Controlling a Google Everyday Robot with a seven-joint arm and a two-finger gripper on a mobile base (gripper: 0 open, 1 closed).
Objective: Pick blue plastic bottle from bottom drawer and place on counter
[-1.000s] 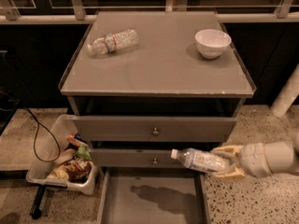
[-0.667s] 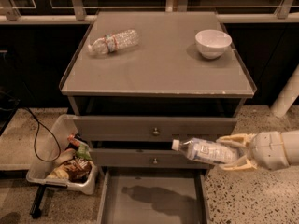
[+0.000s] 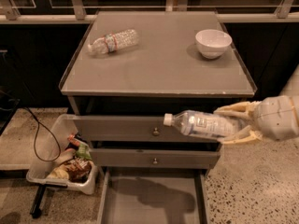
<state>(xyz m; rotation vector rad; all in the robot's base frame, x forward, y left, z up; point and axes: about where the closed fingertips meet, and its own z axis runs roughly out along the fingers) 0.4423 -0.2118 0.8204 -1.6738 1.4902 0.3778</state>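
Observation:
My gripper (image 3: 233,124) is at the right, in front of the cabinet's upper drawers, shut on the blue plastic bottle (image 3: 203,124). The bottle lies level in the air, its white cap pointing left, its pale label with a dark mark facing me. It is below the counter's front edge and well above the bottom drawer (image 3: 152,197), which is pulled open and shows a bare grey floor with the bottle's shadow on it. The counter (image 3: 159,64) is the cabinet's wide grey top.
A crinkly clear bottle (image 3: 113,41) lies at the counter's back left and a white bowl (image 3: 213,42) stands at its back right. A white bin of snack packets (image 3: 65,164) and a black cable (image 3: 39,134) are on the floor, left of the cabinet.
My gripper has lifted the bottle from the level of the middle drawer up to the top drawer.

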